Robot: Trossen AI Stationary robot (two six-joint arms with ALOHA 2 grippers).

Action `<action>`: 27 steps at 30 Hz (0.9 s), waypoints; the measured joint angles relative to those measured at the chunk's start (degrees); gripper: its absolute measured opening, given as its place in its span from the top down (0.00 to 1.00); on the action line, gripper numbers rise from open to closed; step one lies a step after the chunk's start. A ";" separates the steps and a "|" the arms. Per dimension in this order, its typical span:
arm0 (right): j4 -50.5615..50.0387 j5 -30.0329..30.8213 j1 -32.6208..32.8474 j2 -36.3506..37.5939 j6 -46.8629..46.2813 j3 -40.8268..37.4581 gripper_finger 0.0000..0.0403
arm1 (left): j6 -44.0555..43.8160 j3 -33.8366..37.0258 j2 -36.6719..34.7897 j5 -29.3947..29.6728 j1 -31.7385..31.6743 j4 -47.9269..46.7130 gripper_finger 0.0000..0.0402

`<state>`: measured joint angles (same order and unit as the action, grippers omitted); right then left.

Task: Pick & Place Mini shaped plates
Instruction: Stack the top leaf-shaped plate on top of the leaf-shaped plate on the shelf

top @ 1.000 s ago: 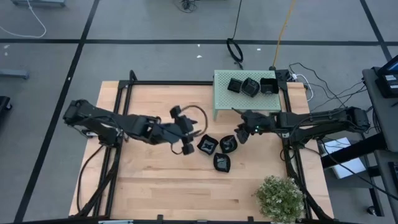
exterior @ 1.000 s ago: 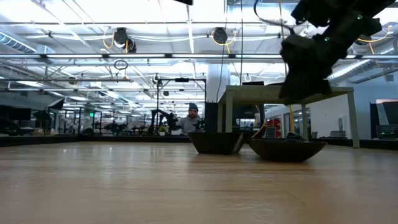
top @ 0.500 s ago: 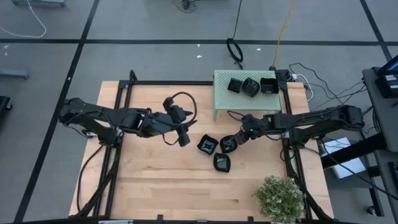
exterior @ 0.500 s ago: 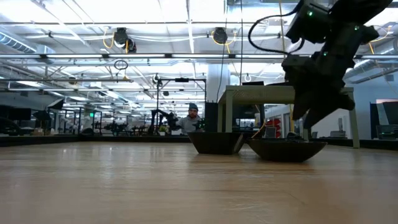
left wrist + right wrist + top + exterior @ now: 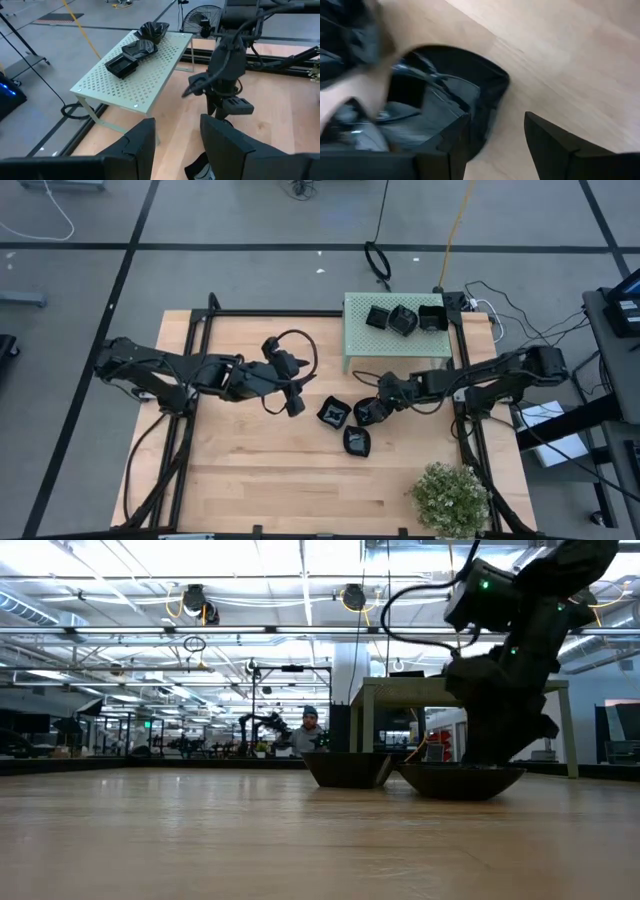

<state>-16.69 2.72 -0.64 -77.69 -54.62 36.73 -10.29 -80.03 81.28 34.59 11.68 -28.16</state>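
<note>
Three glossy black mini plates lie on the wooden table: one [image 5: 333,413], one [image 5: 368,412] to its right, and one [image 5: 357,442] nearer. Three more [image 5: 403,320] sit on the pale green perforated stand [image 5: 360,340]. My right gripper [image 5: 374,410] is open and low over the right-hand plate [image 5: 435,100]. One finger is over the plate's hollow and the other is outside its rim. In the low view the gripper [image 5: 492,752] reaches down to that plate [image 5: 460,780]. My left gripper [image 5: 293,402] is open and empty, raised to the left of the plates. My right gripper stands astride the plate's rim [image 5: 492,82], slanting down from the table's right. One finger [image 5: 447,145] is over the inside and one finger [image 5: 555,150] is over the wood outside. I cannot tell whether either finger touches the plate, which rests on the table.
A potted plant [image 5: 450,495] stands at the table's near right corner. The green stand fills the far right. Cables [image 5: 300,365] loop off the left arm. Bare wood lies to the left and near side.
My right gripper has gone toward the table's near side and down, from beside the green stand onto the right-hand plate. My left gripper has drawn back a little from the plates toward the far left and then kept still. The plates have not moved.
</note>
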 joint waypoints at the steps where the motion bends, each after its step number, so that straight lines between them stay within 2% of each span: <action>1: -0.11 -0.02 0.02 -0.71 -0.01 0.00 0.58 | -0.02 0.00 0.00 0.00 0.00 -0.01 0.60; 11: 5.29 -1.24 1.13 -5.55 2.24 0.04 0.59 | -0.78 0.00 0.00 -0.04 0.06 0.04 0.60; 15: 5.05 -1.49 1.09 -5.70 2.40 0.07 0.69 | -0.78 0.00 0.00 -0.06 0.13 -0.01 0.60; 22: 5.76 -5.15 1.16 -4.88 3.35 0.00 0.97 | -1.02 0.00 0.02 -0.09 0.17 -0.09 0.60; 27: 5.30 -8.15 1.16 -2.59 5.01 -0.04 0.98 | -1.02 0.00 0.02 -0.11 0.17 -0.14 0.60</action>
<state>-11.39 -5.43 0.51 -80.29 -49.61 36.69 -11.31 -80.03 81.30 34.48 11.86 -28.29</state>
